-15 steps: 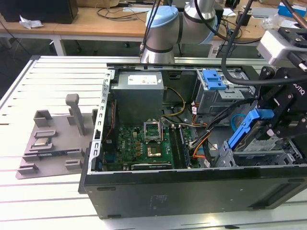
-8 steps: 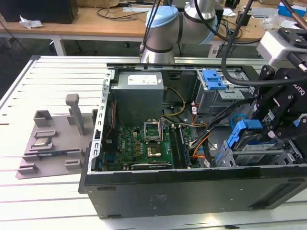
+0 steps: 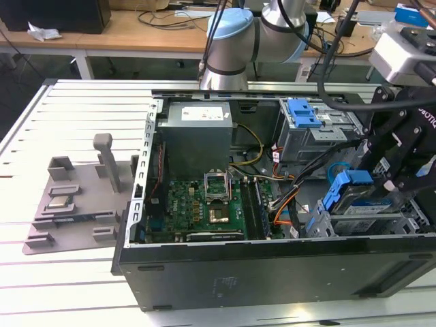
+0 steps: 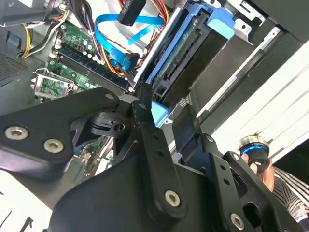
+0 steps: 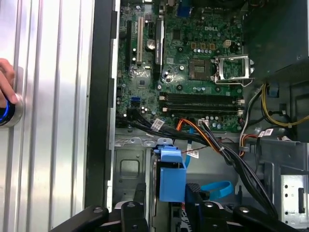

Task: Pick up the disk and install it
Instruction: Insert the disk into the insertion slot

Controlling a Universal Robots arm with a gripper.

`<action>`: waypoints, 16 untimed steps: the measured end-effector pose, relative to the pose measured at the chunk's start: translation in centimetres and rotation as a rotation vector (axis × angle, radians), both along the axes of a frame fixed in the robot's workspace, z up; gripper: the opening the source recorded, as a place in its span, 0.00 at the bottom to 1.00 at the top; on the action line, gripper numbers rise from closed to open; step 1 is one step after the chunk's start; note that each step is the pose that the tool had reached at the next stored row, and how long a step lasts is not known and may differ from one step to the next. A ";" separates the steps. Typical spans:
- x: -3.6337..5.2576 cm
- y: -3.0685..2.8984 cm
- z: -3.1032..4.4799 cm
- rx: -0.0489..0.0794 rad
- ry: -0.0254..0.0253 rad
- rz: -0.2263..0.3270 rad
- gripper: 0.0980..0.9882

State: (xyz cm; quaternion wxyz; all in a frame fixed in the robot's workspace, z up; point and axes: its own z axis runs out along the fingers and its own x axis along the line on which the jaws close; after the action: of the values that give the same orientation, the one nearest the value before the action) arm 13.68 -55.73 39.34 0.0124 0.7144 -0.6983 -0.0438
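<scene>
The gripper (image 5: 166, 200) is part open around the blue frame at the disk's end, with a finger on either side and nothing else between them. The disk is sitting in the metal drive bay (image 5: 128, 166) at the near corner of the computer case (image 3: 272, 272), toward the exterior view's right. It is not fully home: it is tilted, with its blue end sticking up out of the bay.

Judging by its looks, the disk is going to handle as a dense, rigid block that is not flexing at all. The thin plastic frame is the part likely to give under a hard squeeze. The smooth sides are probably offering little friction, and a hard drive is not tolerating knocks well. Gripping across the frame near the end tab is looking like the soundest hold.

Room is running tight. Sheet-metal edges of the bay are standing close on both flanks. An orange and black cable bundle (image 5: 212, 140) is passing just beside the bay on the motherboard (image 5: 193, 72) side. A blue ribbon cable (image 5: 218, 188) is looping near one finger. The free space is lying above the open case. A person's hand (image 5: 6, 89) is resting at a blue-lit button on the slatted table (image 5: 48, 121), well apart from the bay
</scene>
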 end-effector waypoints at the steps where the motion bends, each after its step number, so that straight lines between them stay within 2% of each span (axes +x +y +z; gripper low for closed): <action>1: 0.00 0.04 0.17 0.000 0.0000 0.000 0.39; 3: 0.00 0.29 0.37 0.000 0.0000 0.000 0.39; 4: 0.00 0.87 0.34 0.003 0.0000 0.000 0.37; 6: 0.00 1.19 0.22 0.006 0.0003 0.000 0.22; 7: 0.00 1.26 0.14 0.006 0.0007 0.000 0.22; 8: 0.00 1.34 -0.02 0.006 0.0012 0.000 0.09; 9: 0.00 1.38 -0.23 0.006 0.0016 0.000 0.02; 13: 0.05 1.39 -1.07 0.006 0.0039 0.001 0.01; 16: 0.46 1.39 -1.68 0.006 0.0087 0.001 0.01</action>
State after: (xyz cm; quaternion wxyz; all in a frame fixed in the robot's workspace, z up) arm 14.14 -54.34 37.65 0.0133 0.7144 -0.6979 -0.0489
